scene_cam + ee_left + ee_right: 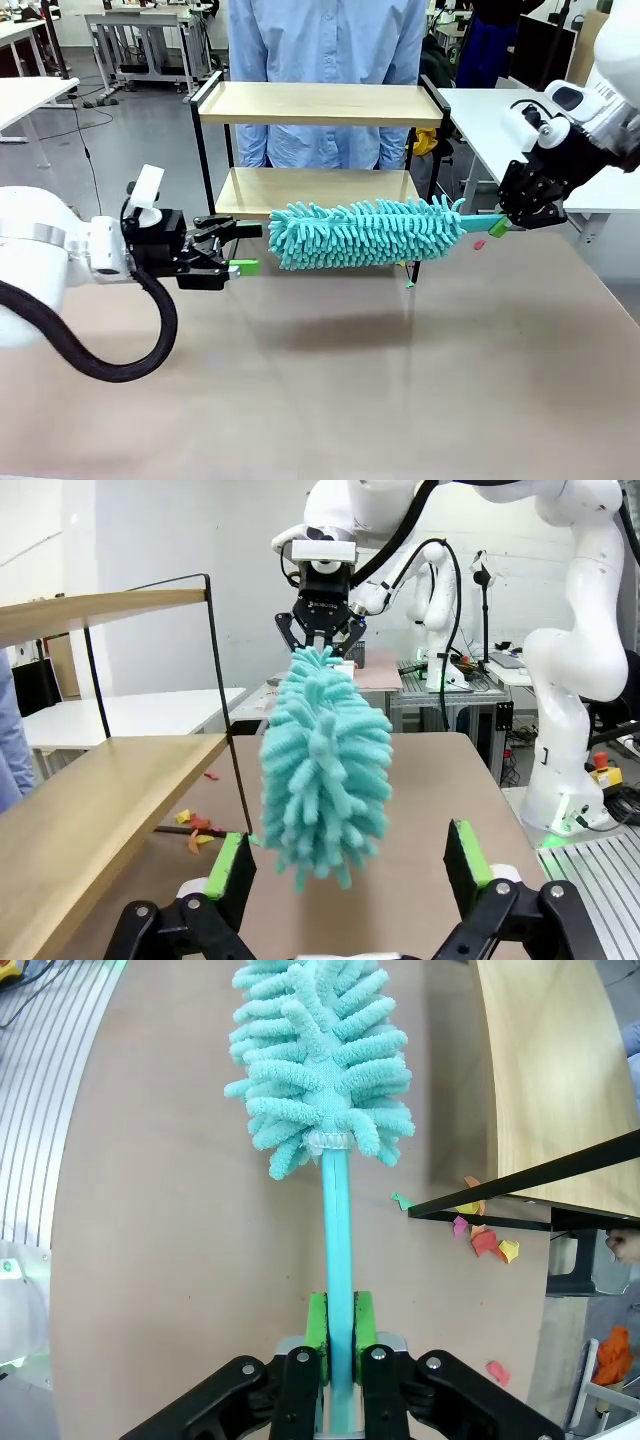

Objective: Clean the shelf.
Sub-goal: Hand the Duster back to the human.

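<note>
Front view: shelf [320,105] behind right gripper [497,228] clamping duster [365,233]; left gripper [243,250] spread, empty.

Bright, even indoor light; soft shadows on the table [420,400]; wrist views bend at edges.

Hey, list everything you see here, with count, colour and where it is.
Shelf: one, light wood boards in black frame, far side of the table.
Duster: one, teal, held level in front of the shelf's lower board.
Paper scraps: several, orange, pink, yellow and green, on the table by the shelf's foot.
Table: one, beige.
Person: one, light blue shirt, behind the shelf.
Left tool: black with green pads, open, near the duster's tip.
Right tool: black with green pads, shut on the duster's handle.
</note>
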### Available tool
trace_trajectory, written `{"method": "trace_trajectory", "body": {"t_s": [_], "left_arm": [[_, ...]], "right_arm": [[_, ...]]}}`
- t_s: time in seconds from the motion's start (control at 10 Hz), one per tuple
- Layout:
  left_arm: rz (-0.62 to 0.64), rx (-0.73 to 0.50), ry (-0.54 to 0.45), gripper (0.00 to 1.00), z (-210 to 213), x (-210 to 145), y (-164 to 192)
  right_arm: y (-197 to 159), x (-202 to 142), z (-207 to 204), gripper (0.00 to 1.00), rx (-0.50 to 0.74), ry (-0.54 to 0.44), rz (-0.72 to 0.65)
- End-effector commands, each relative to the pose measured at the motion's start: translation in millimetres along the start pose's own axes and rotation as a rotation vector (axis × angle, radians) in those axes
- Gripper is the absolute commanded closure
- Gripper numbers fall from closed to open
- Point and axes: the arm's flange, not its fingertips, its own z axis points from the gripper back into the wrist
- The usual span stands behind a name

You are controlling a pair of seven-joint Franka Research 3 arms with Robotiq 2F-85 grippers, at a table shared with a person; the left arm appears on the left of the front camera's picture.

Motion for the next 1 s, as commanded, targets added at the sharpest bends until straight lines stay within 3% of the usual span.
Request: {"method": "trace_trajectory", "body": {"t_s": [0.0,0.5,0.9], "left_arm": [[-0.027,0.033,0.002,0.00,-21,-1,15],[0.005,-0.012,0.005,0.00,-80,-6,39],[0.006,-0.067,-0.003,0.00,-102,-13,37]], "right_arm": [[3,1,2,0.87,-0.020,-0.017,-0.008],[3,1,2,0.87,-0.020,-0.017,-0.008],[3,1,2,0.87,-0.020,-0.017,-0.008]]}}
